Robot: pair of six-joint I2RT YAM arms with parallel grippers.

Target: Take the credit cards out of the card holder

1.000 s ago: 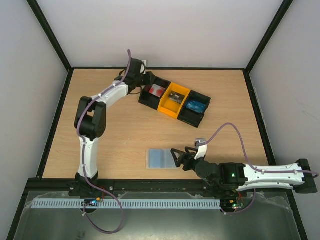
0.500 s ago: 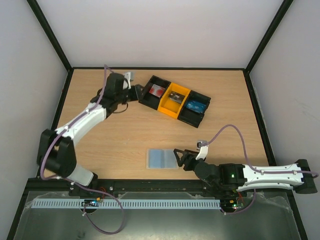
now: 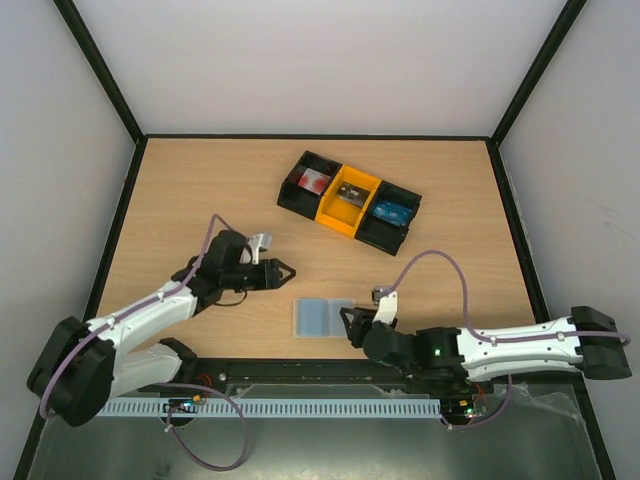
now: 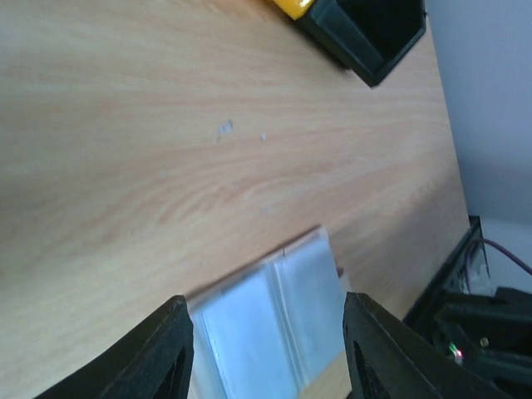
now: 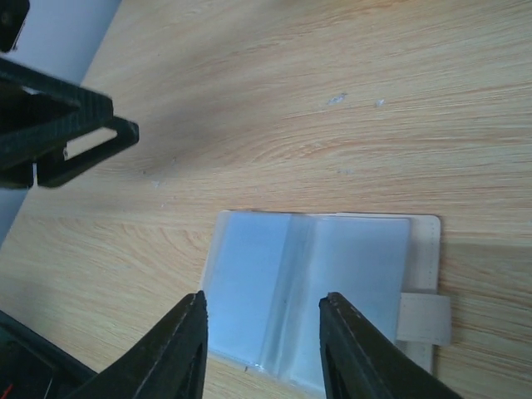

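**Parted and empty-handed**

Finds the right gripper point(image 5: 266, 349) part-open, gripping nothing, poised over the near edge of the card holder point(image 5: 307, 287), which lies flat on the pale wood table point(image 3: 200, 200). Finds the left gripper point(image 3: 286, 270) part-open too and empty, near the holder's left side, with its arm stretched low. Farther back sits a black-and-yellow tray point(image 3: 348, 200), with plain grey walls around.

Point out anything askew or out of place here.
Only the tray sits skewed to the table edges. The card holder lies flat and square near the front; nothing spilled or damaged.
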